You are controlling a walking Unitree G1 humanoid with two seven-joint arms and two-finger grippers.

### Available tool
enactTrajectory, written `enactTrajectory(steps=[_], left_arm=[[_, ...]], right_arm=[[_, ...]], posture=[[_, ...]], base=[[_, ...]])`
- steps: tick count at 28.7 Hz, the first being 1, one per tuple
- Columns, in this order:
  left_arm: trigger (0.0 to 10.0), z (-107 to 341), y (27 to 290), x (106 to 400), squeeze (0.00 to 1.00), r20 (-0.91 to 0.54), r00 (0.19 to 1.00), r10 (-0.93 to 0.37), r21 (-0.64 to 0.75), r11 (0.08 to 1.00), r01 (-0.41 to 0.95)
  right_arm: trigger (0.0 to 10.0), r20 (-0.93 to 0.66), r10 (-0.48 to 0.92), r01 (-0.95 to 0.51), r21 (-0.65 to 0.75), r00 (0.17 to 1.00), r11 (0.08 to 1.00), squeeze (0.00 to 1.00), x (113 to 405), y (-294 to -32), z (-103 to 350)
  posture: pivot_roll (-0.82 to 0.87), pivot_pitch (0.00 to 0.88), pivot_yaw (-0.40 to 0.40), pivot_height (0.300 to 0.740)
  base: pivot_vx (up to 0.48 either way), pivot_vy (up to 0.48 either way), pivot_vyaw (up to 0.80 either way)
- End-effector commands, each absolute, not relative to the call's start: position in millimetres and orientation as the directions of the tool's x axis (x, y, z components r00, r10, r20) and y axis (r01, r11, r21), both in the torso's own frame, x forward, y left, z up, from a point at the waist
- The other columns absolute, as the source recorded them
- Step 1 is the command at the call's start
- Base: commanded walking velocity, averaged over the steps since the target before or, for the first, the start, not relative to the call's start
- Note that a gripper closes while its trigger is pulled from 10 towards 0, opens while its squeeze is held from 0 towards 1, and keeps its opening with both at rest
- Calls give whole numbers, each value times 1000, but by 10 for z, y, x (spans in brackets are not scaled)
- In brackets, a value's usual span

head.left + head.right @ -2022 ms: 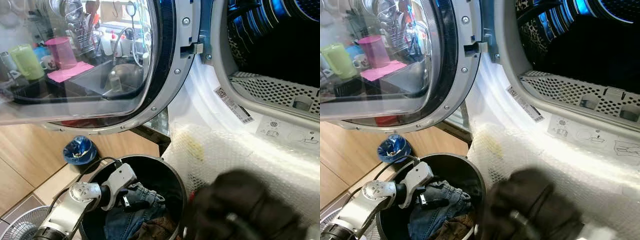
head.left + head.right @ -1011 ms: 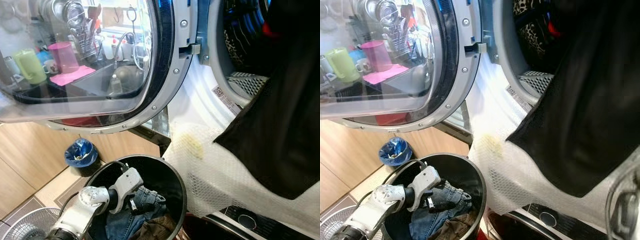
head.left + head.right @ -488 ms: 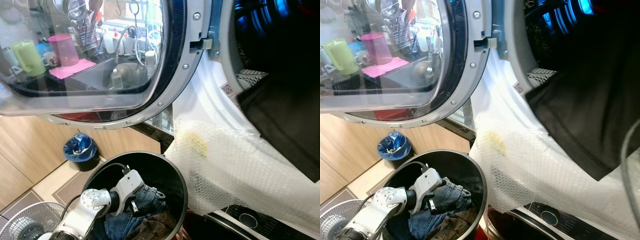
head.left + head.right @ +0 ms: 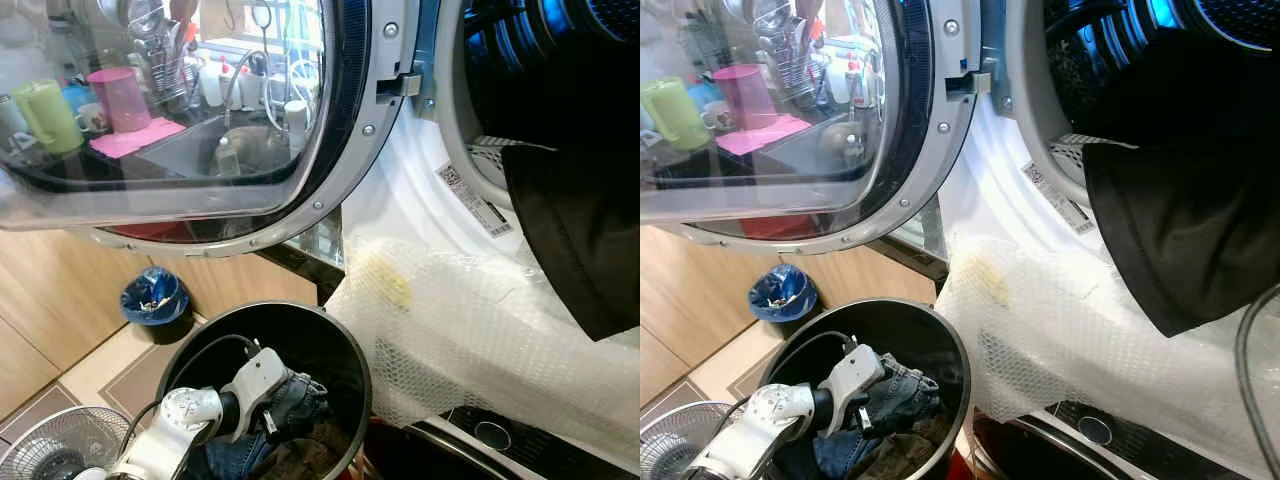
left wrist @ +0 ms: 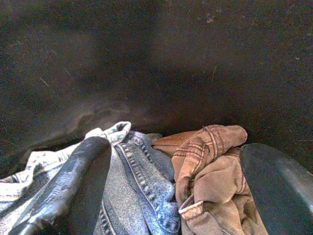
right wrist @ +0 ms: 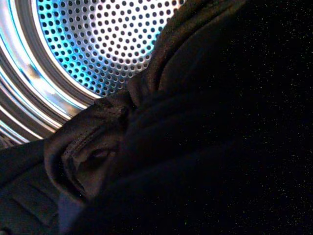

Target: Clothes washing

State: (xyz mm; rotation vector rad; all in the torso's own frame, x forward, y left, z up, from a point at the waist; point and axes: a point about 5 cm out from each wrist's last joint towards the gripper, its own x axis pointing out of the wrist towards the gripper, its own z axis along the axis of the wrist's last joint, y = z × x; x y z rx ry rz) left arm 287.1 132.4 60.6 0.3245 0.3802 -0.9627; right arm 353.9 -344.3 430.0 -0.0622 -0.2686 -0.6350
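**Black garment at the drum mouth, left gripper down in the basket**

The washing machine door (image 4: 200, 120) stands wide open. A black garment (image 4: 585, 230) hangs over the lower edge of the drum (image 4: 1200, 30) opening, partly inside and partly draped down toward the white bubble wrap (image 4: 480, 330) that covers the front of the machine. In the right wrist view the same dark cloth lies close before the camera, with the perforated drum wall behind it; if the right gripper grips it, I cannot tell.

The left gripper (image 5: 166, 191) is inside the black basket (image 4: 340, 345), its two fingers (image 5: 73, 181) spread apart on both sides of the blue jeans (image 5: 142, 181) and a brown garment (image 5: 210, 171), not closed on them.
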Motion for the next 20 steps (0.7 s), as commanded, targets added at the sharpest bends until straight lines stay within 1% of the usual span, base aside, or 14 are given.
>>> enactTrajectory(steps=[1, 3, 5, 10, 12, 15, 17, 20], left_arm=[[10000, 604, 1329, 2850, 0, -470, 499, -728, 112, 511, 852], [10000, 599, 1319, 2841, 0, -475, 487, -733, 109, 500, 859], [10000, 598, 1312, 2838, 0, -476, 484, -734, 109, 497, 861], [10000, 605, 1326, 2835, 0, -481, 481, -733, 115, 491, 863], [10000, 601, 1347, 2829, 0, -487, 480, -730, 114, 492, 863], [10000, 592, 1350, 2819, 0, -492, 475, -730, 112, 488, 866], [10000, 600, 1332, 2825, 0, -489, 476, -731, 113, 488, 865], [10000, 617, 1338, 2838, 0, -487, 479, -731, 116, 489, 864]], right_arm=[[10000, 245, -564, 569, 54, 789, 820, 1000, 3556, -3428, 4279], [10000, 207, -552, 556, 47, 808, 830, 1000, 3611, -3408, 4151], [10000, 196, -557, 559, 47, 807, 827, 1000, 3617, -3417, 4114], [10000, 224, -613, 614, 77, 757, 786, 1000, 3506, -3553, 4189], [10000, 235, -614, 616, 75, 753, 784, 1000, 3467, -3589, 4227], [10000, 233, -612, 612, 82, 756, 787, 1000, 3467, -3593, 4209], [10000, 243, -583, 580, 94, 775, 810, 1000, 3481, -3556, 4216], [10000, 282, -553, 563, 51, 784, 825, 1000, 3472, -3477, 4309]], posture=[[22, 62, 88, 740], [19, 65, 97, 740], [19, 65, 97, 740], [25, 78, 102, 740], [20, 78, 104, 740], [10, 83, 109, 740], [22, 85, 113, 740], [22, 87, 115, 740]], base=[[0, 0, 0], [0, 0, 0], [0, 0, 0], [0, 0, 0], [0, 0, 0], [0, 0, 0], [0, 0, 0], [0, 0, 0]])
